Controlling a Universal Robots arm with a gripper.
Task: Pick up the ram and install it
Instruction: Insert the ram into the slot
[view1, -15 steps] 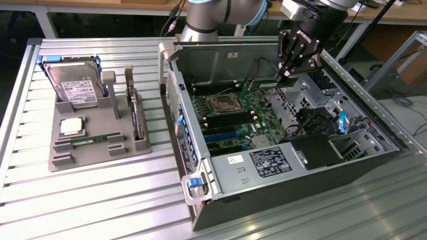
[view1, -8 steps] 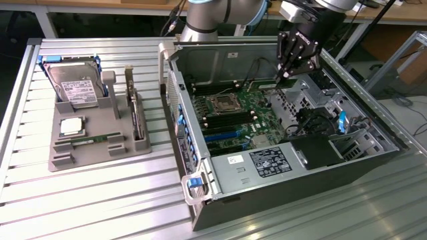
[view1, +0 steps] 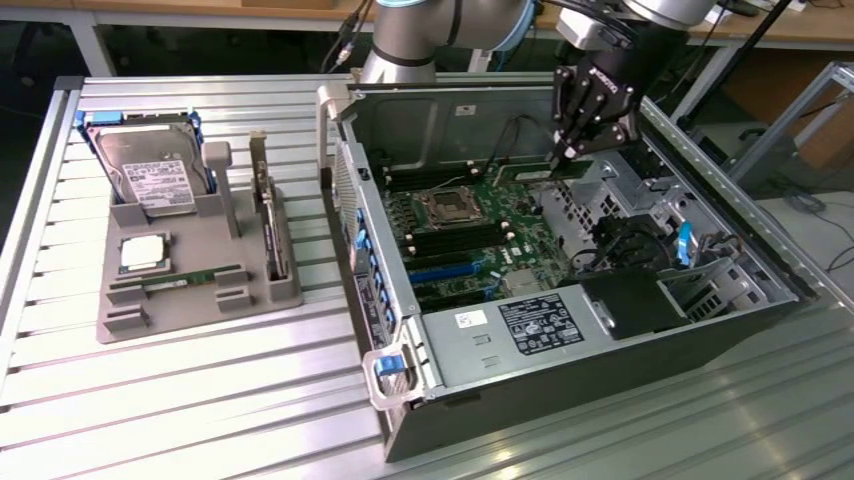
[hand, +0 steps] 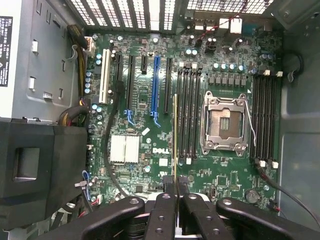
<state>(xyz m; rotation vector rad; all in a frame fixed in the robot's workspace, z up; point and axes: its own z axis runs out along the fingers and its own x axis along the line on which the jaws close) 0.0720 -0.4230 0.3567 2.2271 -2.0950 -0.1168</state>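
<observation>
The ram (hand: 175, 135) hangs on edge inside the case, its long axis parallel to the memory slots (hand: 189, 115) well above the motherboard, clamped between the closed gripper (hand: 175, 189) fingertips

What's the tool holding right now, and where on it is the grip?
The ram, pinched across its flat faces by the tool, at its upper edge.

case (view1: 441, 115) side open, free slots (hand: 189, 115) beside ram (hand: 174, 135), cable (hand: 107, 145) crossing motherboard (hand: 150, 150)

High exterior, close wrist; motherboard (hand: 150, 165) shared
</observation>
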